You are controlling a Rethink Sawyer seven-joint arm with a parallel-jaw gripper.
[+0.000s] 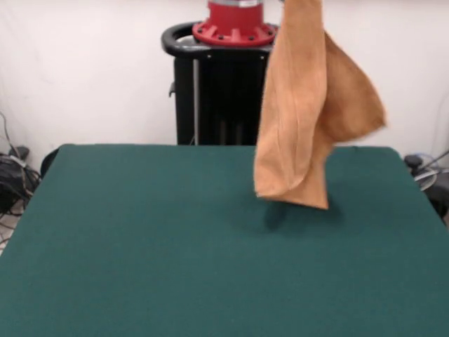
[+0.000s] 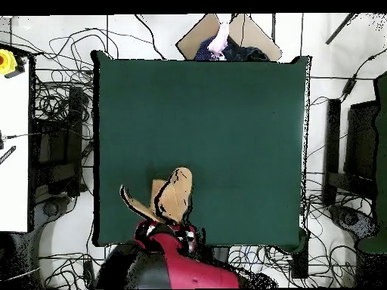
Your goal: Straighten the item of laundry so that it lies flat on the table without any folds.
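While the towel (image 1: 309, 112) hangs in the air, I read this as a lift meant to let its weight pull the folds out before it is laid down. It dangles in a long bunched drape above the table (image 1: 140, 239), doubled on itself, with one flap billowing off to the side. Its lowest corner looks just clear of the green top, a dark shadow sitting right beneath it, so I judge nothing rests on the table yet.

From the front, the top of the towel runs out of the frame's upper edge, and whatever holds it is above that edge. From overhead, I see the red arm (image 2: 178, 260) at the table's edge nearest the robot's base, and the towel (image 2: 175, 195) as a narrow tan shape just beyond it, over the table's near strip. The claw itself is out of frame in the front view; overhead it is at the end of the red arm, at the towel's top end, with its jaws closed on the cloth. It must be pinching the towel for it to hang so.

Towel sits directly below the hold point, well off the table's centre, towards the base side. Most of the table lies free beyond it.

A cardboard box with cloths in it shows at the table's far edge overhead.
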